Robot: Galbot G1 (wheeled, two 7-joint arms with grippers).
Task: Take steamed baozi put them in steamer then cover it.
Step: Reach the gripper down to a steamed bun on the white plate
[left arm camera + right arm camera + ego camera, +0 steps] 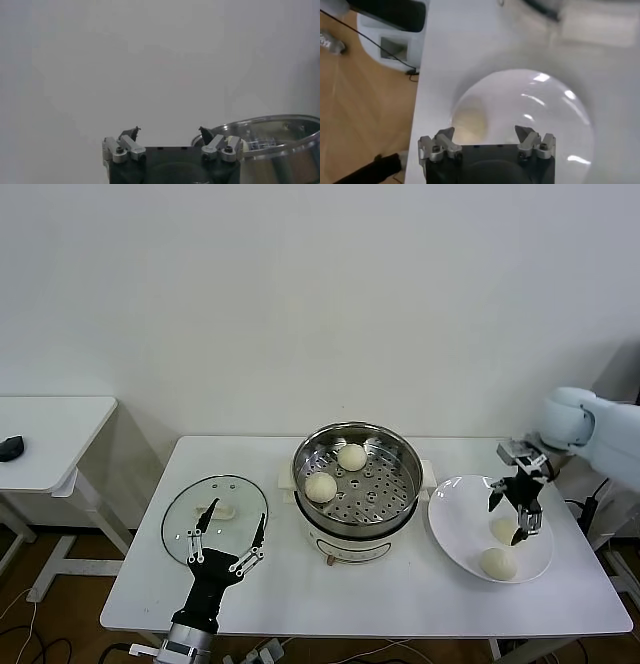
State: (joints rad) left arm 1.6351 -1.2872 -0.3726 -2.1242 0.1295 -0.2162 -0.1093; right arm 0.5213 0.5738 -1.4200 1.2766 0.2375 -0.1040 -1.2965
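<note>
The steamer (372,502) stands mid-table with two baozi on its holed tray, one at the back (351,456) and one at the left (320,487). Two more baozi (503,530) (497,563) lie on a white plate (455,519) to its right. My right gripper (510,514) is open well above the plate, over the upper baozi; in the right wrist view the gripper (485,134) hangs above a baozi (470,120). The glass cover (190,529) with its white handle (215,511) lies flat at the table's left. My left gripper (237,514) is open high above the table.
A small white side table (50,439) with a dark object stands far left. The steamer's rim (280,131) shows beside my left gripper (167,132) in the left wrist view. The plate (555,125) lies close to the table's right edge, floor beyond.
</note>
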